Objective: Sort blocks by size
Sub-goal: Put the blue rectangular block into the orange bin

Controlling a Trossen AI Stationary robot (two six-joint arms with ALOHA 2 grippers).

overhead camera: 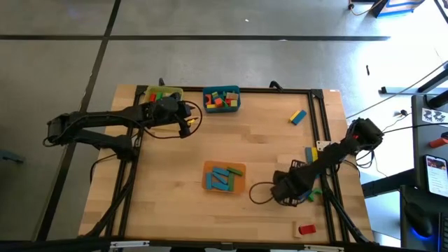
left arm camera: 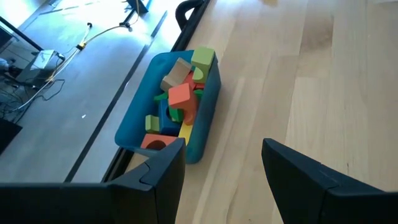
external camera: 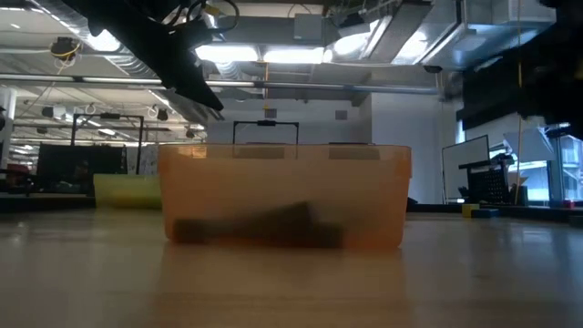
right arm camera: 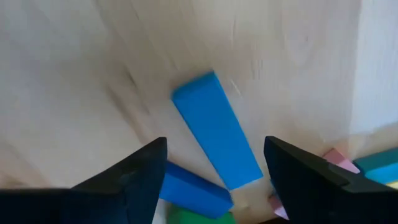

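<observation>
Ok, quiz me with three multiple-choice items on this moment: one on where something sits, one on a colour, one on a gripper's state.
1. Where is the orange bin?
A. near the table's middle
B. at the far edge beside the yellow bin
C. under the right arm

2. What colour is the long block between the right gripper's jaws?
A. red
B. blue
C. yellow

3. How do the left gripper's jaws stand?
A. shut on a block
B. shut on nothing
C. open, holding nothing

Key: 1 A, the high view shows it mid-table; 2 B, the right wrist view shows a blue slab; 3 C, the left wrist view shows bare table between spread jaws.
</observation>
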